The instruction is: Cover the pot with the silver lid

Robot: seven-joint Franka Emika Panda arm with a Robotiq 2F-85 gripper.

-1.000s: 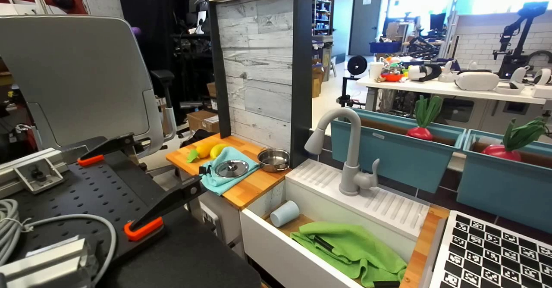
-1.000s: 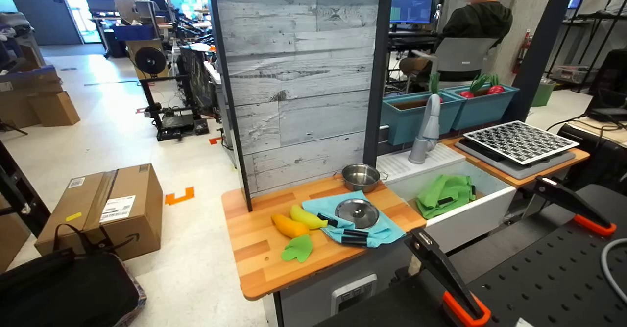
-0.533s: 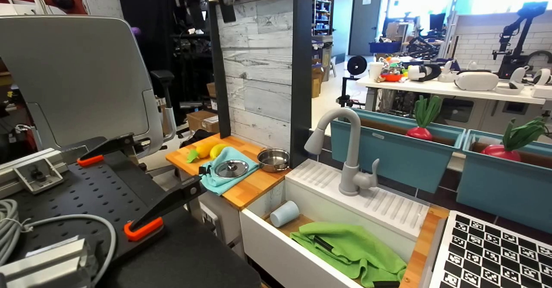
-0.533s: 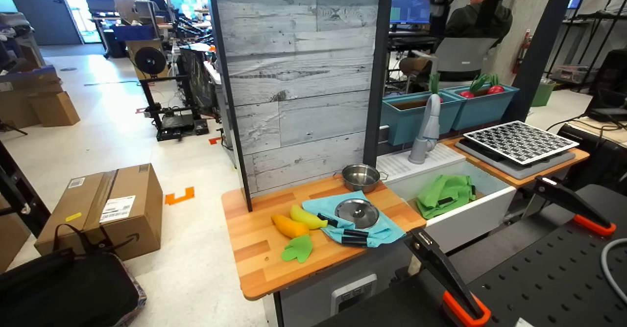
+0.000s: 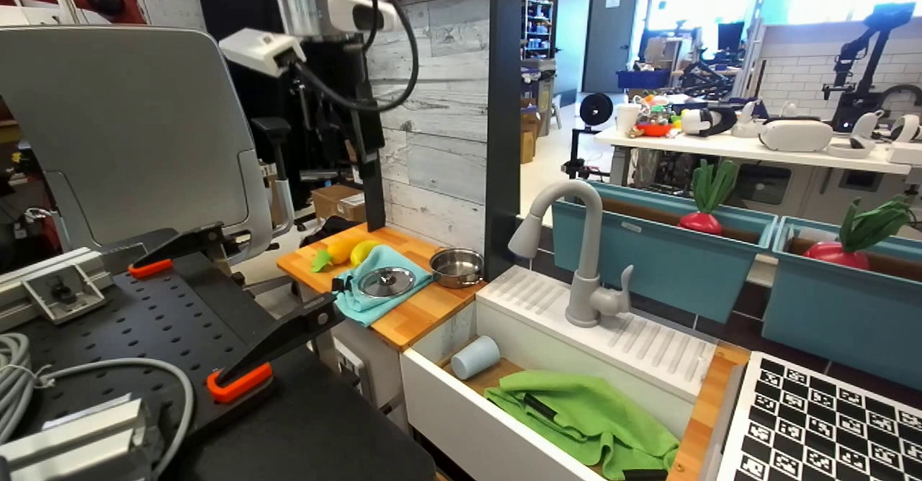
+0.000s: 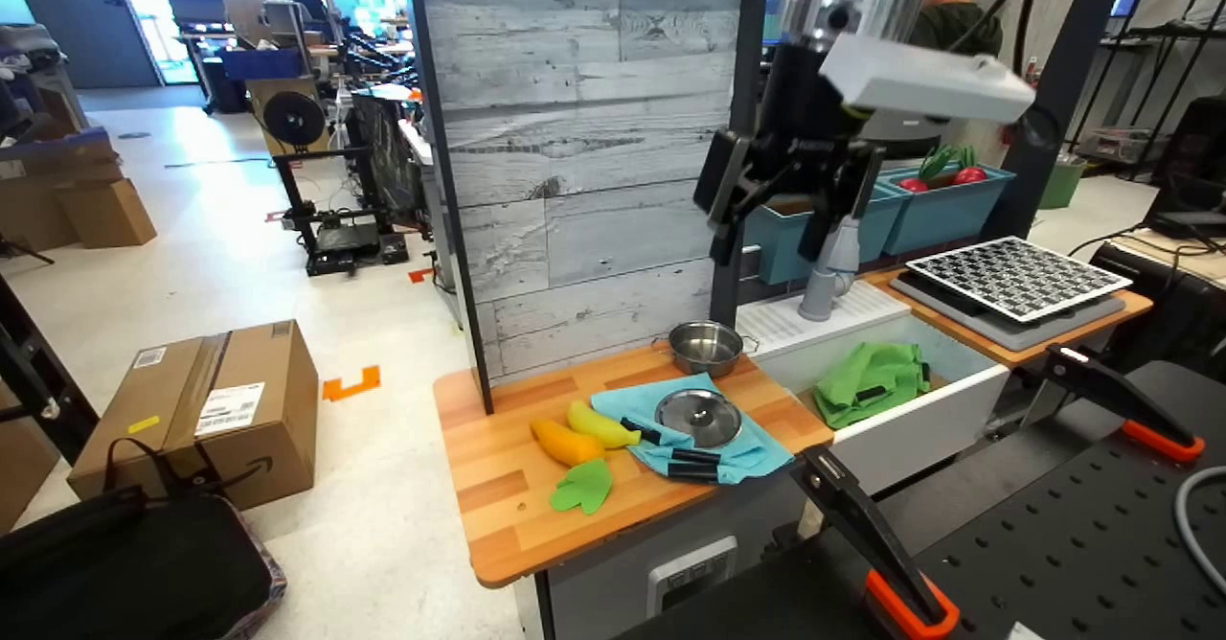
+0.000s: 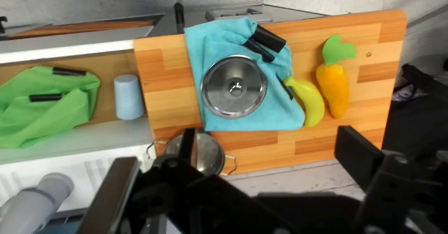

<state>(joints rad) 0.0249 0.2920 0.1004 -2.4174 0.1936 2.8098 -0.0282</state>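
The black Robotiq gripper [image 6: 769,245] hung in the air, higher than the wooden countertop [image 6: 488,506], with its two fingers spread widely apart. The round silver lid [image 7: 233,87] lay flat on the light-blue towel [image 7: 255,120]. Just beside this towel, near the sink [image 6: 934,444], the two-handled silver pot [image 7: 212,153] stood upright, and the yellow banana [image 7: 312,102] lay at another edge of the towel.

There was one pot [image 6: 705,351], one silver lid [image 7: 233,87], one blue cup [image 7: 128,97], one banana [image 7: 311,101], one carrot [image 7: 333,88] and one faucet [image 5: 591,250], plus two cloths [image 7: 273,111], two planters [image 5: 652,261] and two clamps [image 5: 279,343].
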